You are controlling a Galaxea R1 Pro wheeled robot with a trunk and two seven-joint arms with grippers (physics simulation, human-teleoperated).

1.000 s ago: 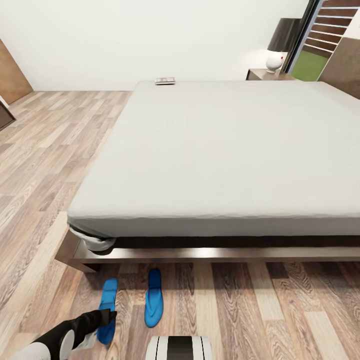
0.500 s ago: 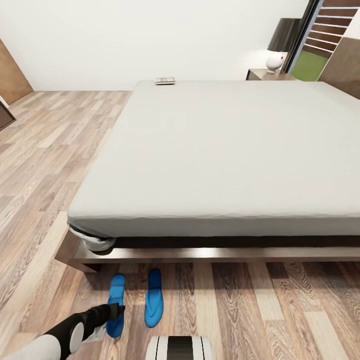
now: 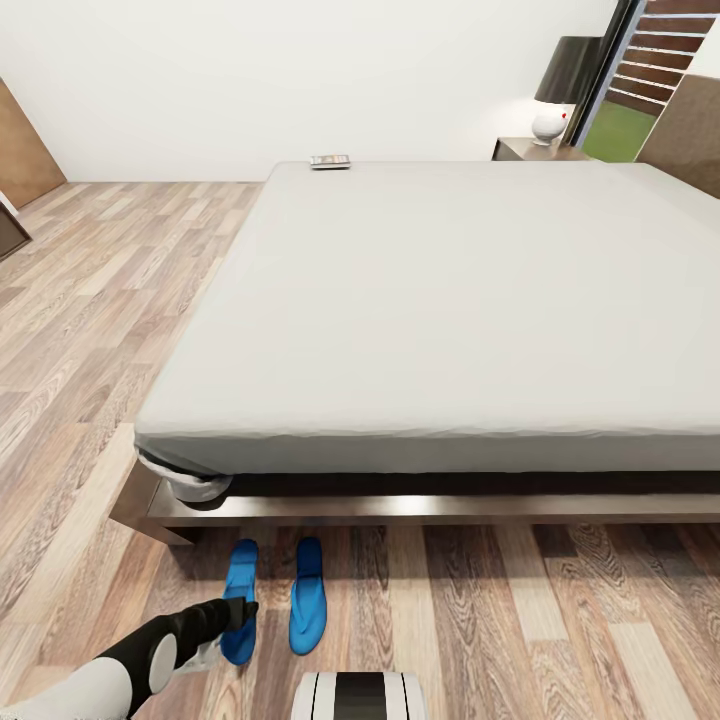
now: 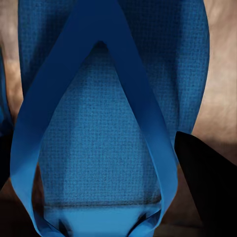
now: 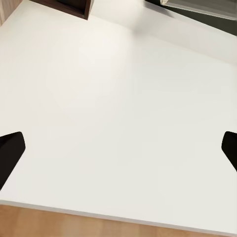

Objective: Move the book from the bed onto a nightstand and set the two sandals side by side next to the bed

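Left gripper [image 3: 240, 612] low over the floor, apparently clamped on the left sandal [image 3: 240, 598]; contact partly hidden. Right sandal [image 3: 308, 594] lies just beside it, parallel, near the bed [image 3: 450, 300] frame. Book [image 3: 330, 161] on the mattress's far corner. Right gripper [image 5: 118, 148] fingers spread wide.

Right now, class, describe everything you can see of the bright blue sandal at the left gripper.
The flat bright blue sandal lies on the wood plank floor just in front of the bed frame, lengthwise toward the bed, beside its twin sandal with a narrow gap between. In the left wrist view its textured sole and smooth V-shaped strap look rubbery. The left gripper is at its near half; whether it grips cannot be told.
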